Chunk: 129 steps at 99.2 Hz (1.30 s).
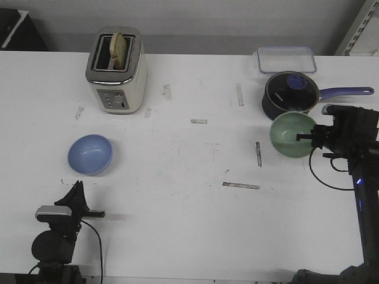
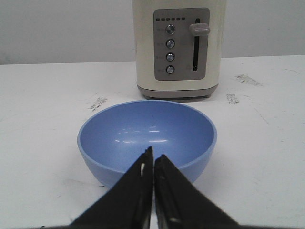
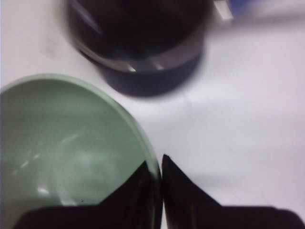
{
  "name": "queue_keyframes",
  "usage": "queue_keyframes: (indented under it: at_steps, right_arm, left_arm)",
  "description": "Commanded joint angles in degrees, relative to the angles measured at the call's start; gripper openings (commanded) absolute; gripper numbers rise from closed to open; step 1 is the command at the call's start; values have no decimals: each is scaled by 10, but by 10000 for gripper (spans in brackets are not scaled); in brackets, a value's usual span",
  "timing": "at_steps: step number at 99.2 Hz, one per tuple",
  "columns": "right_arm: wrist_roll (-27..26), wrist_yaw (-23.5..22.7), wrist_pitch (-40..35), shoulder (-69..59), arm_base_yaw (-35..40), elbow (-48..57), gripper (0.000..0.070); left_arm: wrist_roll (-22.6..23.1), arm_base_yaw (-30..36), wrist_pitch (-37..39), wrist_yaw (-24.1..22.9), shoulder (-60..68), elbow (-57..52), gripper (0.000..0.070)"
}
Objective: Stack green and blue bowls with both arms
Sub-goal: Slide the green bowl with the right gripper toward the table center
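Note:
The periwinkle blue bowl [image 1: 90,154] sits upright on the white table at the left, and fills the middle of the left wrist view [image 2: 143,133]. My left gripper [image 1: 77,186] is shut and empty, a little short of the bowl's near side, its tips [image 2: 153,155] pointing at the rim. The mint green bowl [image 1: 290,135] is at the right, next to the saucepan. My right gripper [image 1: 303,137] is shut on the green bowl's right rim [image 3: 151,157], one finger inside and one outside [image 3: 157,164]. That bowl is lifted off the table.
A cream toaster [image 1: 116,71] with a slice of bread stands at the back left, behind the blue bowl [image 2: 177,45]. A dark navy saucepan [image 1: 289,92] with a purple handle stands just behind the green bowl [image 3: 138,43]. A clear lidded box [image 1: 286,59] is at the back right.

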<state>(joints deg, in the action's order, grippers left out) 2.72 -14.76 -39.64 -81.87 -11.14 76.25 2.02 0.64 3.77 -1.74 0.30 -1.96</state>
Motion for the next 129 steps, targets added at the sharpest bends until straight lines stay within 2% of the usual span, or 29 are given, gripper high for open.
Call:
queue_keyframes:
  at_steps: [1,19,34,54,75,113,118,121,127,129]
  right_arm:
    - [-57,-4,-3,1,33,16,0]
    - [-117,-2,-8,9,171,24,0]
    - [-169,17,3,-21,295,24,0]
    - [-184,50,5,-94,405,24,0]
    - [-184,84,6,-169,452,24,0]
    - [-184,87,15,-210,457,24,5]
    - [-184,87,15,-210,457,24,38]
    - [-183,87,15,-210,457,24,92]
    - [-183,87,15,-210,457,24,255]
    - [-183,86,15,-210,457,24,331]
  left_arm:
    - [-1,1,6,-1,-1,12,2]
    - [-1,1,6,-1,-1,12,2]
    - [-1,1,6,-1,-1,12,2]
    - [-1,1,6,-1,-1,12,2]
    - [-1,1,6,-1,-1,12,2]
    - [-1,1,6,-1,-1,12,2]
    - [-1,1,6,-1,-1,12,2]
    - [-1,1,6,-1,-1,12,2]
    - [-1,1,6,-1,-1,12,2]
    - [-1,1,6,-1,-1,12,2]
